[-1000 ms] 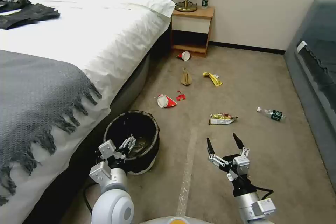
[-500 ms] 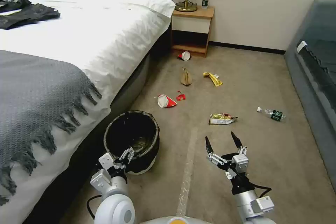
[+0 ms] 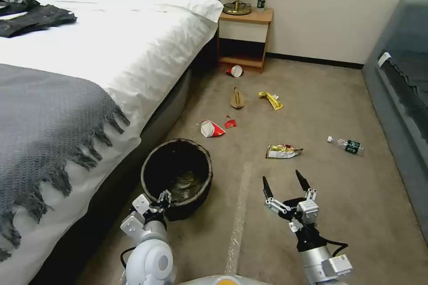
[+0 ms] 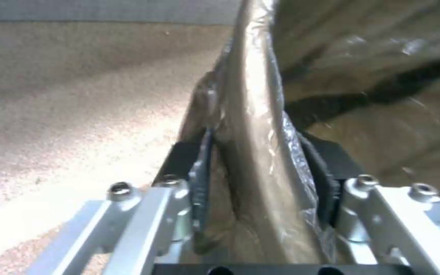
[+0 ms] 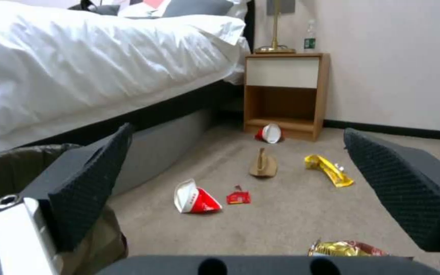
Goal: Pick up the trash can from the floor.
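Left tool (image 3: 164, 197): clamped on the trash can (image 3: 177, 177) near rim, lower centre-left, so I can lift it.
Right tool (image 3: 286, 183): spread wide, idle, lower right above the floor (image 3: 312, 116).

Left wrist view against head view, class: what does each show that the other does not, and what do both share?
Only the left wrist view shows the left tool's pads clamped on either side of the trash can's bag-covered rim. Only the head view shows the bedding, the litter such as the plastic bottle, and the open right tool off to the can's right. Both show the trash can, the left tool at its near rim, and the floor.
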You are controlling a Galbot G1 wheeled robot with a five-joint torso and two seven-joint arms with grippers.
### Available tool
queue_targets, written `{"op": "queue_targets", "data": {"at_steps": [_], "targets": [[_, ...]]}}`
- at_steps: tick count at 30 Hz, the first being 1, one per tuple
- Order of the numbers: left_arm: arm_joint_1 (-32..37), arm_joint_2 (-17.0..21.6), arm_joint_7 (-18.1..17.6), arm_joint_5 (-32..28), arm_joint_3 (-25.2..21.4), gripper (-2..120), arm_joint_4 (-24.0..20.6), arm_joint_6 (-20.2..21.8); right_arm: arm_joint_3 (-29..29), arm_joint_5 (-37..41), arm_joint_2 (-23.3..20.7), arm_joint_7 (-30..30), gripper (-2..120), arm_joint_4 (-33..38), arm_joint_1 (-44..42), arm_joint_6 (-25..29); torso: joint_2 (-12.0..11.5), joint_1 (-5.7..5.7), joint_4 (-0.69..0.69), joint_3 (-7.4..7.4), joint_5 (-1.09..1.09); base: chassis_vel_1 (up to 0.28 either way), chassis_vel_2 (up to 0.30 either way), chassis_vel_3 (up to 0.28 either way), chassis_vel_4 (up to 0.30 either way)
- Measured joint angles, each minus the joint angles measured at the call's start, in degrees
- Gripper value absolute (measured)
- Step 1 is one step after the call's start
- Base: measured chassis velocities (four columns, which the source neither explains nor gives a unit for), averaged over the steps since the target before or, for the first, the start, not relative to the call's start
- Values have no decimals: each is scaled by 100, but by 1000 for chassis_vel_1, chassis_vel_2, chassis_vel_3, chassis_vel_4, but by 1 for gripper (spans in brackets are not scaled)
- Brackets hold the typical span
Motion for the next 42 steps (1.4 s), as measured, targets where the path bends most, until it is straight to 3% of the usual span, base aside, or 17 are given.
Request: {"op": "queue_targets", "data": {"at_steps": [5, 9, 16, 21, 23, 29, 34, 42], "targets": [[7, 10, 11, 69, -28, 12, 18, -40, -5, 7, 0, 10, 100, 4, 31, -22, 0, 0, -2, 0, -3, 0, 0, 0, 0], [20, 19, 13, 133, -30, 3, 41, -64, -7, 7, 0, 14, 100, 4, 34, -26, 0, 0, -1, 0, -2, 0, 0, 0, 0], [53, 23, 98, 326, -5, 3, 44, -180, -2, 7, 0, 18, 100, 3, 22, -26, 0, 0, -2, 1, -4, 0, 0, 0, 0], [173, 52, 438, 821, 8, 3, -130, -296, -2, 2, 0, 19, 100, 0, 21, -26, 0, 0, -1, 1, -3, 0, 0, 0, 0], [341, 132, 880, 1440, 15, 3, -351, -333, -1, -1, 0, 61, 100, 0, 36, -35, 0, 0, -2, 1, -2, 0, 0, 0, 0], [668, 308, 1415, 2080, 133, 3, -816, -333, 15, 3, 0, 259, 100, 0, 107, -75, 0, 0, -1, 1, -1, 0, 0, 0, 0], [811, 473, 1546, 2287, 212, 3, -1168, -333, 51, -4, 0, 316, 100, 15, 115, -186, 0, 0, -1, 0, -2, 0, 0, 0, 0], [831, 458, 1441, 2350, 387, 3, -1267, -330, 48, -33, 0, 347, 100, 35, 154, -257, 0, 0, -1, 1, -2, 0, 0, 0, 0]]}}
